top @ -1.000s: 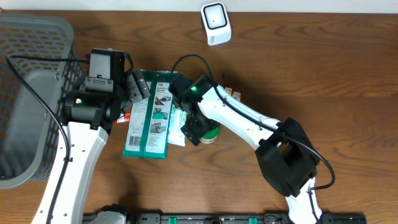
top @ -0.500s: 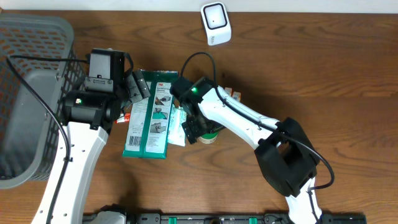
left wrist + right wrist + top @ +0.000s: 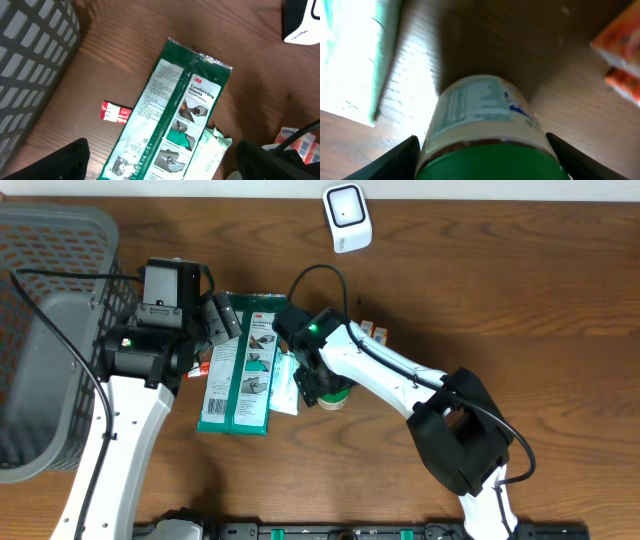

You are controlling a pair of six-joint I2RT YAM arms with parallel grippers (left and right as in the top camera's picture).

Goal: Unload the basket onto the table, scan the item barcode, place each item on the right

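A jar (image 3: 480, 115) with a green lid and a pale label lies on the wooden table, its lid toward my right wrist camera. My right gripper (image 3: 481, 150) straddles it, and its dark fingers (image 3: 402, 157) sit against both sides of the jar. From overhead, the right gripper (image 3: 322, 390) covers most of the jar (image 3: 340, 394). The white scanner (image 3: 346, 217) stands at the table's far edge. My left gripper (image 3: 162, 160) hovers open over a green glove packet (image 3: 175, 115) with nothing between its fingers.
The green glove packet (image 3: 240, 375) lies left of the jar, with a white wipes pack (image 3: 285, 385) between them. A small red packet (image 3: 116, 112) and orange packets (image 3: 375, 332) lie nearby. A grey basket (image 3: 50, 330) fills the left side.
My right gripper has come down over the jar and its fingers have closed in against the jar's sides. The left arm has not moved.
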